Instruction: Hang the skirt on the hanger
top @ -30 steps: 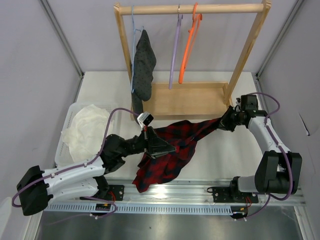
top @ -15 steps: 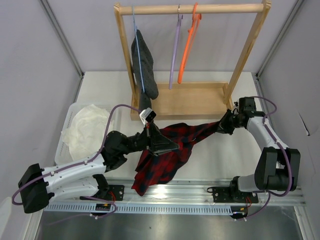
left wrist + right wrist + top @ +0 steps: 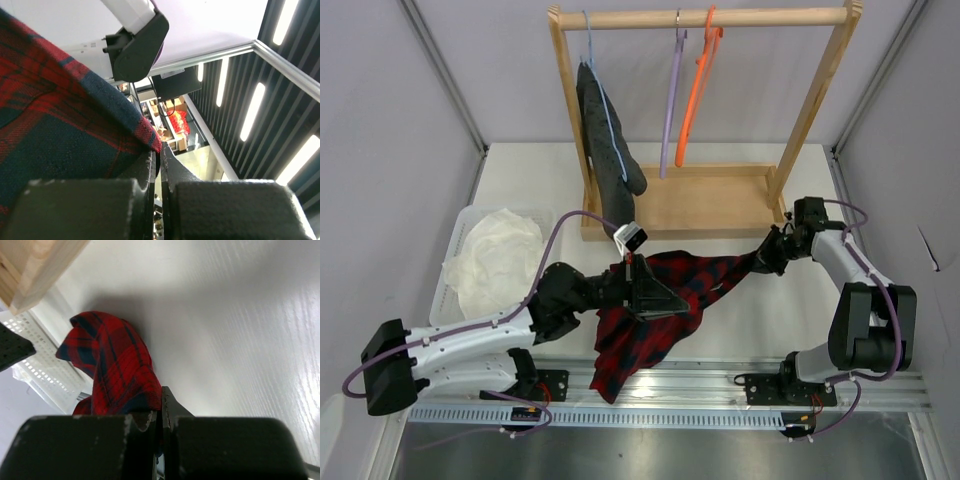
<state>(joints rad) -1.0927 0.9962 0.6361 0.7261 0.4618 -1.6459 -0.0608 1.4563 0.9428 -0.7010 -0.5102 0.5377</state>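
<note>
Clamped on the red-and-black plaid fabric skirt (image 3: 645, 345), your left hand (image 3: 665, 300) and right hand (image 3: 765, 255) are holding it stretched between them; the far lilac plastic hanger (image 3: 670, 110) is hanging bare.

A robotics lab is indicated, with a test cell set up inside it. A white bench (image 3: 775, 310) is enclosed by plain grey panels (image 3: 380, 120) held in metal struts (image 3: 442, 75). Two arms, the left arm (image 3: 470, 345) and the right arm (image 3: 855, 270), are bolted to an aluminium rail (image 3: 720, 375) at the near edge. A wooden rack (image 3: 760, 17) and a white basket (image 3: 448, 275) are set on the bench. Beyond the cell, in the left wrist view, a dark slatted ceiling (image 3: 237, 95) with strip lights (image 3: 253, 112) and cluttered shelving (image 3: 170, 117) are seen.
</note>
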